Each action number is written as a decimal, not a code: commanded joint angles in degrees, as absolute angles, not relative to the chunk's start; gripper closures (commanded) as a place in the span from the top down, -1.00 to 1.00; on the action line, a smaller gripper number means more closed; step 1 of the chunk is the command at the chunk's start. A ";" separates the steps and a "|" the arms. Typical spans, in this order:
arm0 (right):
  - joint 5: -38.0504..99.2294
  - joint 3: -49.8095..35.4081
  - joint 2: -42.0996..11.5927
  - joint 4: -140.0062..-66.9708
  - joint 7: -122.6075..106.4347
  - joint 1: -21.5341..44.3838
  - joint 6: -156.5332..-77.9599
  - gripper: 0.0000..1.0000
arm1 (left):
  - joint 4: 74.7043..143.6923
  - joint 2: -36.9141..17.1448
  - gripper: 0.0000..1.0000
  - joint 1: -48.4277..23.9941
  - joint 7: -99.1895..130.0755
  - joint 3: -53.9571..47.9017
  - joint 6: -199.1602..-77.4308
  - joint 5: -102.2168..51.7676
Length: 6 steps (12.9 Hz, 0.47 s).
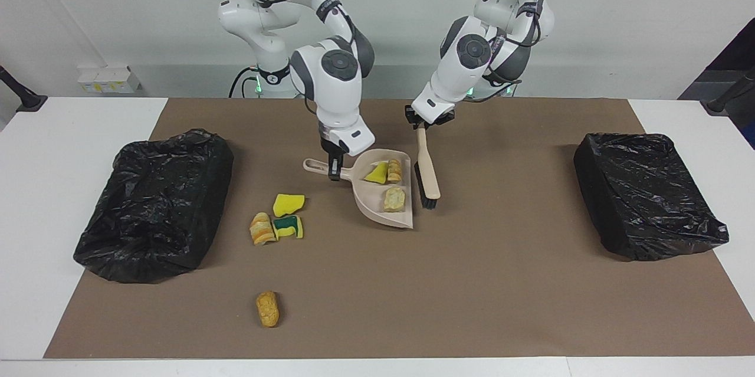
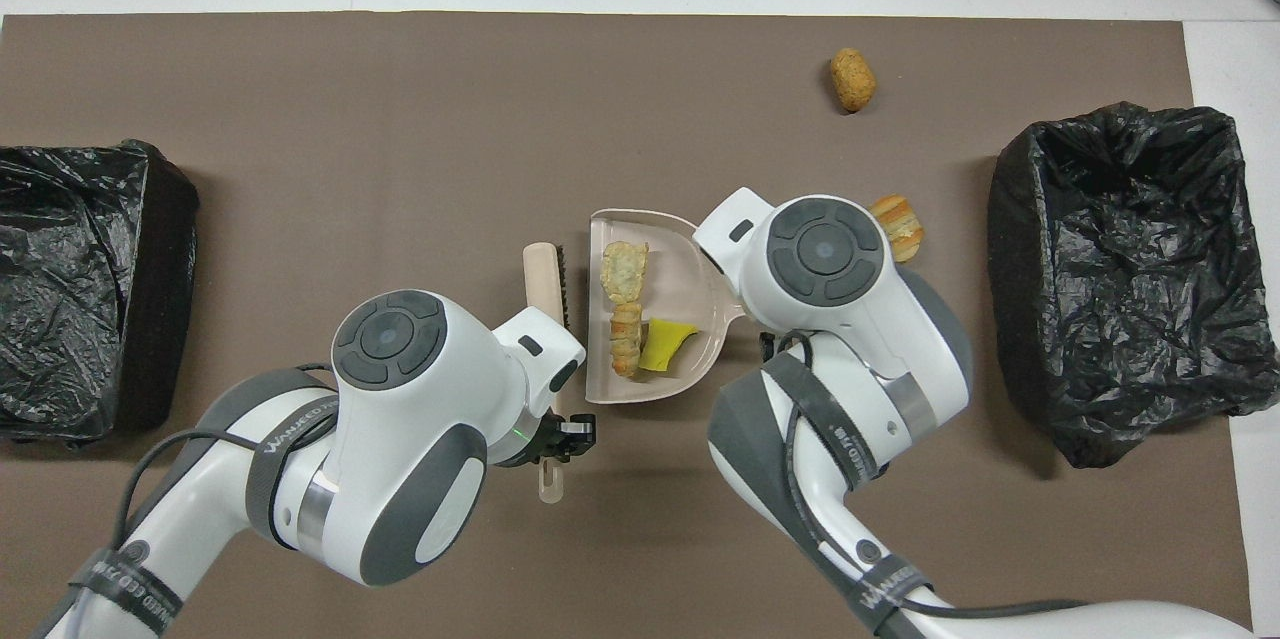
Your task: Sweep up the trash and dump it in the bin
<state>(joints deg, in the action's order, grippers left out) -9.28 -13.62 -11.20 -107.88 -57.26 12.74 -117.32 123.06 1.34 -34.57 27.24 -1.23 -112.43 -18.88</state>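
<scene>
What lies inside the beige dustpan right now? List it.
Inside the dustpan: a yellow sponge scrap and two bread-like chunks. In the overhead view the right arm covers the pan's handle end, so anything there is hidden.

A: Which colours are showing?
B: A beige dustpan [image 1: 377, 203] is carrying yellow and orange-tan trash [image 1: 386, 185]; the brush [image 1: 427, 175] is showing tan with black bristles.
A: And around them?
B: Black bins [image 1: 154, 205] are sitting on a brown mat [image 1: 501, 282] covering the white worktop [image 1: 35, 188].
</scene>
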 commanded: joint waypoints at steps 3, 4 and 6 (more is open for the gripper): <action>-1.68 -14.15 -8.17 -104.87 -70.19 5.20 -111.82 -1.00 | 129.80 7.20 -1.00 -39.36 36.63 -0.97 -113.02 -16.89; 0.16 -14.15 -8.17 -103.64 -73.01 3.27 -110.32 -1.00 | 130.77 7.90 -1.00 -41.55 39.00 -0.97 -113.38 -16.44; 2.80 -14.06 -7.91 -102.31 -78.28 -0.77 -107.51 -1.00 | 132.35 7.39 -1.00 -43.94 41.56 -1.05 -117.83 -16.26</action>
